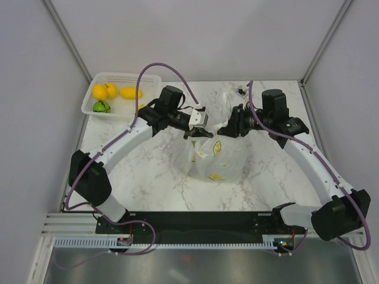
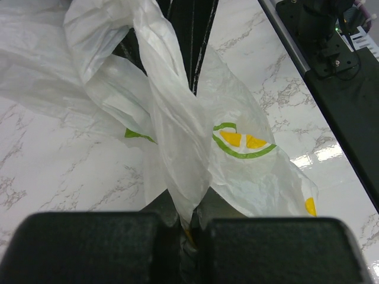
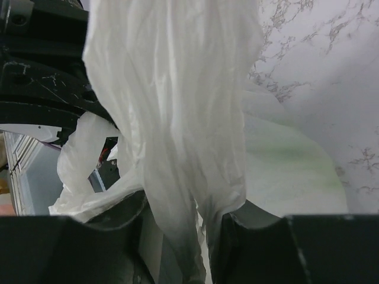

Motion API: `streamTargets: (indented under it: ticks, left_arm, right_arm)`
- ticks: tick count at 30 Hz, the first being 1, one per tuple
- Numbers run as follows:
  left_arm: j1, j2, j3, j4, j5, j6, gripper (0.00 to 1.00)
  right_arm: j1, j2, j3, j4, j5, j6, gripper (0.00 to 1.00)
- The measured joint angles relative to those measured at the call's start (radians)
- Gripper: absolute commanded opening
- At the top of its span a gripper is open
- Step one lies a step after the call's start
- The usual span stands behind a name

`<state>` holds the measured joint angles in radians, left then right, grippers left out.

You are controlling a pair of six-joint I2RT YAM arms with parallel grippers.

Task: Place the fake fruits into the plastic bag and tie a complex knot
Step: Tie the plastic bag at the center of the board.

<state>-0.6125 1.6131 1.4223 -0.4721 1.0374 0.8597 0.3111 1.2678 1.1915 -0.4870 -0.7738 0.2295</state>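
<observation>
Two arms, same build. The left arm (image 1: 127, 139) has white tube links w/ black joint housings and a big rounded black block just left of the base plate (image 1: 195, 222). The right arm (image 1: 314, 160) is the same, block at the plate's right end. A purple cable (image 1: 160, 65) runs along each arm to the plate. The left gripper (image 1: 198, 134) has a white wrist pc; the right gripper (image 1: 225, 129) is all black. Finger pads (image 2: 89, 248) are matte black, rounded corners.
</observation>
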Motion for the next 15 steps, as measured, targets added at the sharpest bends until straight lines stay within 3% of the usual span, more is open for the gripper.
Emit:
streamTargets:
  ticks: [9,15]
  left_arm:
    - [-0.003,0.000,0.000,-0.011,0.000,0.006,0.02]
    - [-0.013,-0.024,-0.049,-0.012,-0.010,0.025,0.02]
  right_arm:
    - [0.000,-0.050,-0.060,-0.009,-0.001,-0.014,0.55]
    - [-0.001,-0.057,-0.068,-0.011,0.026,-0.003,0.38]
